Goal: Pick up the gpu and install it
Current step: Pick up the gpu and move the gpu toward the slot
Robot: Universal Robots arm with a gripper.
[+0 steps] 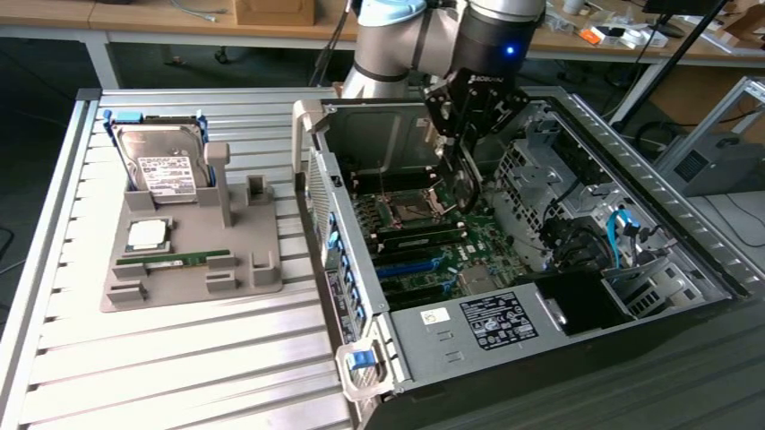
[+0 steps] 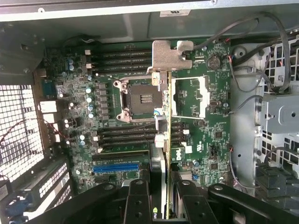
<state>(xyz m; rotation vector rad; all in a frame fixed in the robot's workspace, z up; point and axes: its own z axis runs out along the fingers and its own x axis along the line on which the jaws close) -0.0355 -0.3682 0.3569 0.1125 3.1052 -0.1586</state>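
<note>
My gripper (image 1: 468,125) hangs inside the open computer case (image 1: 358,296), above the motherboard (image 1: 478,242). It is shut on the gpu (image 1: 461,184), a thin dark card that hangs edge-down from the fingers toward the board. In the wrist view the gpu (image 2: 161,140) is seen edge-on between the two black fingers (image 2: 138,196), its silver bracket (image 2: 169,56) at the far end over the CPU socket (image 2: 142,98). The gripper (image 2: 161,191) clamps the card's near end. The card floats above the board, apart from the blue slot (image 2: 116,166).
A grey parts holder (image 1: 192,269) lies on the slatted table at the exterior view's left, carrying a hard drive (image 1: 161,166), a CPU (image 1: 147,235) and a RAM stick (image 1: 174,257). Cables (image 2: 252,56), drive cages (image 1: 562,170) and a power supply (image 1: 502,318) crowd the case.
</note>
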